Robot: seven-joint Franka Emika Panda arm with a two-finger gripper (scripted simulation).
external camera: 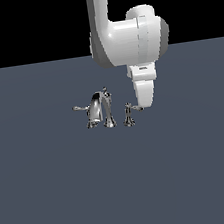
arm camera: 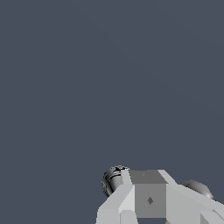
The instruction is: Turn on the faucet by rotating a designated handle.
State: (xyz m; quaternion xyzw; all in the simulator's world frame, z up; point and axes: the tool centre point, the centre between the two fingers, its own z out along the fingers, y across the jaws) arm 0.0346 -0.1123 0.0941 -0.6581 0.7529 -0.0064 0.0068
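Note:
The faucet [external camera: 101, 110] is a small chrome set on the grey floor, with an arched spout and a lever sticking out to the exterior view's left. The handle [external camera: 129, 114] stands on its own slim post on the exterior view's right of the spout, its thin lever pointing toward my gripper [external camera: 144, 105]. The white fingers hang straight down and their tips meet the lever's end, with no gap showing between them. In the wrist view the gripper [arm camera: 146, 175] fills the lower edge, and a rounded chrome part [arm camera: 113, 179] peeks out beside it; which piece it is I cannot tell.
The flat grey floor [external camera: 54, 192] stretches out on every side of the faucet. The thick white arm [external camera: 123, 36] rises above and behind the handle. A dull grey dome [arm camera: 197, 188] shows beside the gripper body in the wrist view.

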